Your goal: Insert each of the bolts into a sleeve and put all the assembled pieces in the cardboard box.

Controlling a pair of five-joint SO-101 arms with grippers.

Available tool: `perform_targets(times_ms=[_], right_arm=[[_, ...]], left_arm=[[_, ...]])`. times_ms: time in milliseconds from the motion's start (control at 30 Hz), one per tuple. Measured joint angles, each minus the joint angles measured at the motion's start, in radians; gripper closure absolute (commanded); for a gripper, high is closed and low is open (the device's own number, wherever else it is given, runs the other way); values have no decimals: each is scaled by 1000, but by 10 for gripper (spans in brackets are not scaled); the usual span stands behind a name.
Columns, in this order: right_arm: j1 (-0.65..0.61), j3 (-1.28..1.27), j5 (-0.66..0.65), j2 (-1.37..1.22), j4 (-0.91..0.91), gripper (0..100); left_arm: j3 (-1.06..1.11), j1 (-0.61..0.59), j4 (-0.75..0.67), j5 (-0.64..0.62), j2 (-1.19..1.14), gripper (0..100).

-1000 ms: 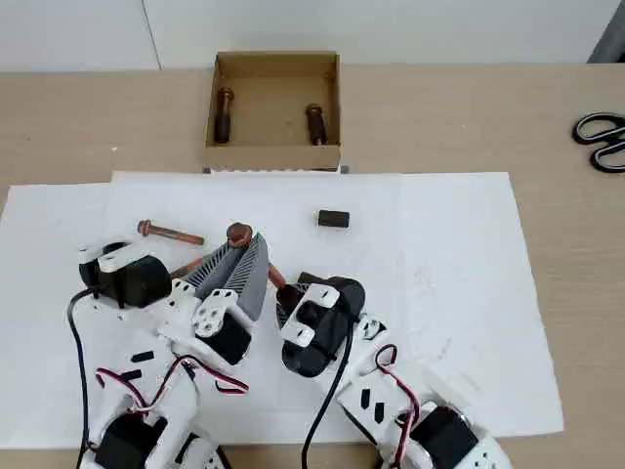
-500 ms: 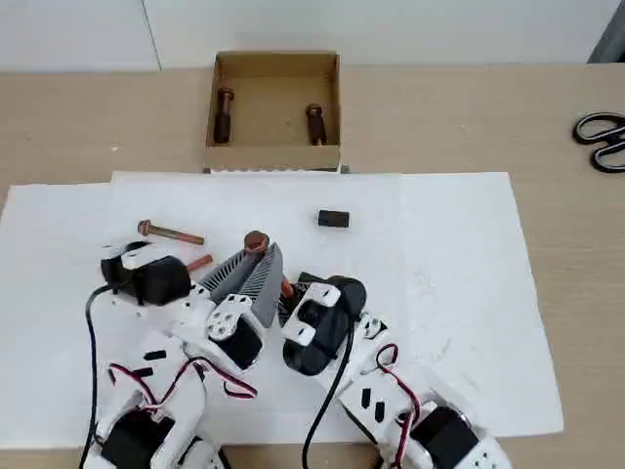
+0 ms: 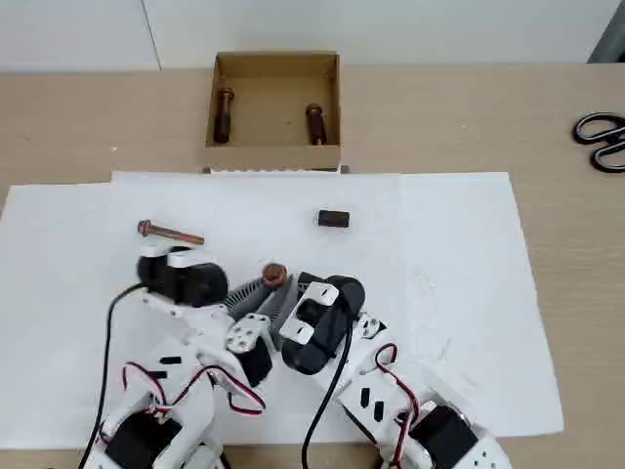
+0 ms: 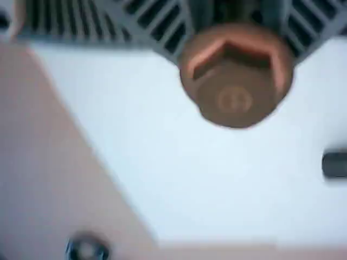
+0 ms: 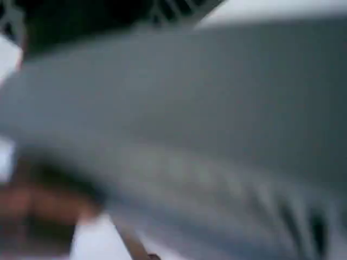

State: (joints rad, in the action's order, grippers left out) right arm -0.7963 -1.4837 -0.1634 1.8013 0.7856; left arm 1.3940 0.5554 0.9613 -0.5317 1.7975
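Holding one bolt: the left gripper [image 3: 270, 286] has its grey ribbed fingers [image 4: 81, 21] closed on a copper-coloured held bolt [image 3: 274, 273]. The hexagonal head stands clear of the fingertips and the shank is hidden between them. The left wrist view shows the head close up against the fingers, with white paper behind it.

Position: the held bolt is above the white paper sheet [image 3: 459, 293], on the near half of the desk [image 3: 488, 117]. It is just beside the right arm [image 3: 320, 327].

Right arm: its wrist housing sits close against the left gripper. A small dark part shows at its front edge, but what it is cannot be told. The right wrist view is a close blur of grey ribbing with a brown patch at one side. Whether this arm is gripping anything cannot be told.

Loose parts on the paper:
- A loose bolt [image 3: 171, 233] lies flat near the left arm's upper housing.
- A black sleeve [image 3: 333, 219] lies on its side between the arms and the box, well apart from the loose bolt.

Cardboard box [image 3: 273, 156]: it stands at the far edge of the paper, open side up. Inside are two assembled pieces, one along the left wall [image 3: 225, 112] and one right of centre [image 3: 315, 124], apart from each other.

Scissors [image 3: 599, 142] lie at the desk's right edge.
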Motion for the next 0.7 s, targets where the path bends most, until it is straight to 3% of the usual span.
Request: perform_targets(times_ms=[367,567,700], right_arm=[[-3,-11,0,-3,2,996],[0,-11,2,-3,2,996],[5,-9,2,-3,2,996]], left_arm=[[34,8,32,84,8,987],[34,3,32,124,8,814],[49,-6,74,164,6,788]])
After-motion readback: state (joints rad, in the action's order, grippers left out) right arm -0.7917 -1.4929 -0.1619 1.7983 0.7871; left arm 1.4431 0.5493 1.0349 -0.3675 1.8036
